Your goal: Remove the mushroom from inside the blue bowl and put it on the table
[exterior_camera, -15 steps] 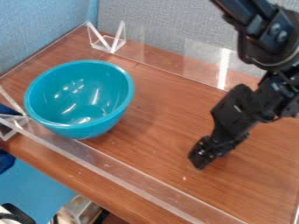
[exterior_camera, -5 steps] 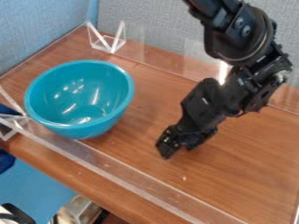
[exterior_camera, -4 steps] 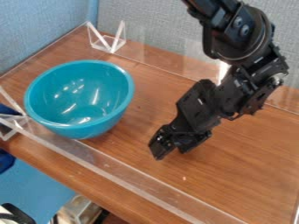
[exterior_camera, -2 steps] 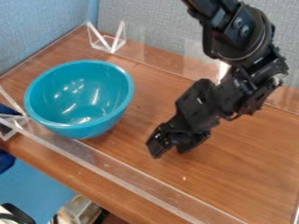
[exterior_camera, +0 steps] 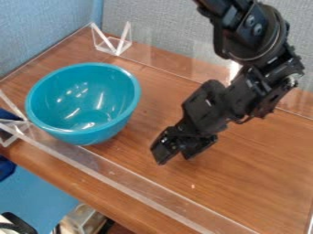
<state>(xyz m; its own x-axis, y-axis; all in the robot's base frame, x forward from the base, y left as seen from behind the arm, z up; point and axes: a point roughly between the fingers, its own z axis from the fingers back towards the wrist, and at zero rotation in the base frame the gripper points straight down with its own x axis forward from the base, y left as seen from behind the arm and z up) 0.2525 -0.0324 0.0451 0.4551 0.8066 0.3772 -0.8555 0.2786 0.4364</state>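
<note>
The blue bowl (exterior_camera: 83,102) sits on the left of the table (exterior_camera: 257,174), upright, and its inside shows only bright glare. No mushroom shows in this view. My black gripper (exterior_camera: 171,150) hangs low over the wood to the right of the bowl. It is tilted down and toward the bowl, a short gap away from its rim. Its fingers stand apart with nothing between them, so it is open.
Low clear acrylic walls (exterior_camera: 123,187) edge the table along the front, with more at the back and left. The bulky black arm (exterior_camera: 251,55) rises from the gripper to the upper right.
Since the earliest frame the gripper has travelled left across the table toward the bowl. Over the last second it has hardly shifted. The bowl has not moved.
</note>
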